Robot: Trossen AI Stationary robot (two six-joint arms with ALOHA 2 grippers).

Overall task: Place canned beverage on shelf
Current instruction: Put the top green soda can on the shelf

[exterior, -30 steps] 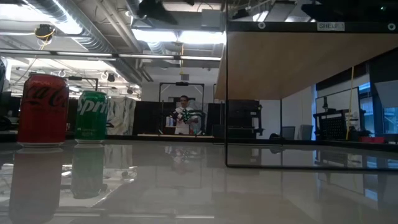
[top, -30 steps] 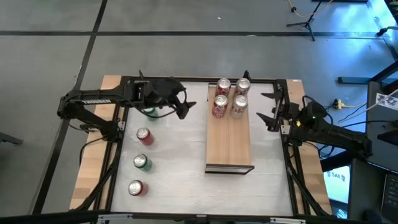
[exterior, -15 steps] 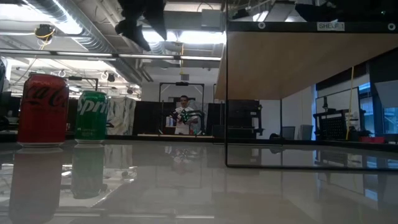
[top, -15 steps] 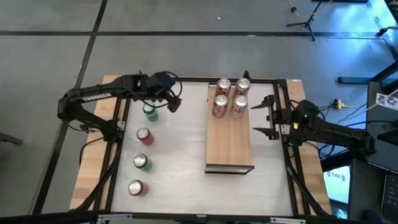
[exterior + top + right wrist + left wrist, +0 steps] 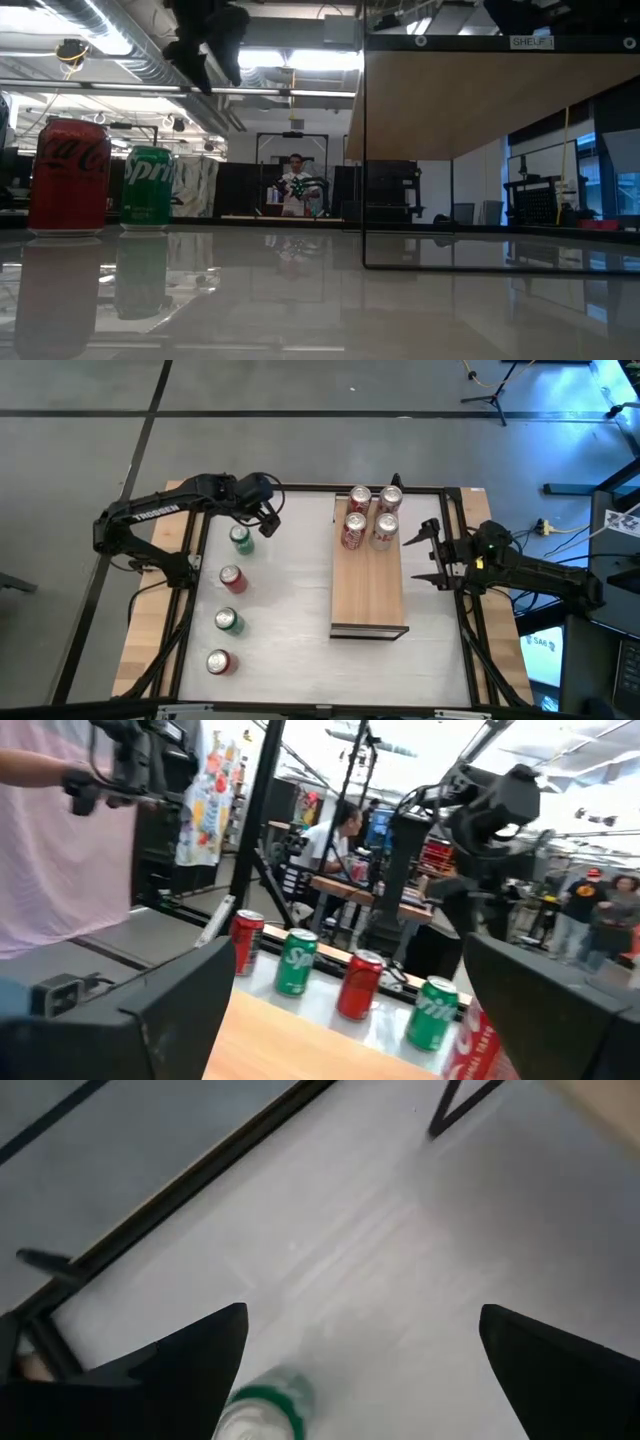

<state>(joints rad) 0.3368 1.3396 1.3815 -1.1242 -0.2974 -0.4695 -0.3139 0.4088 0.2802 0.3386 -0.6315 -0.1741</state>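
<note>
Above the green can (image 5: pixel 240 538) at the table's far left, left gripper (image 5: pixel 262 520) hovers, jaws spread wide, empty. Right gripper (image 5: pixel 426 555) waits just beside the shelf (image 5: pixel 368 585), jaws likewise wide, empty. Cans counted: four on the shelf's far end, two by two; four loose in a line on the white tabletop (image 5: pixel 280 620).

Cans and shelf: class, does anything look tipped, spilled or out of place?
Nothing stands out. Four cans stand upright, grouped at one end of the shelf; four more cans stand upright in a line on the white table.
</note>
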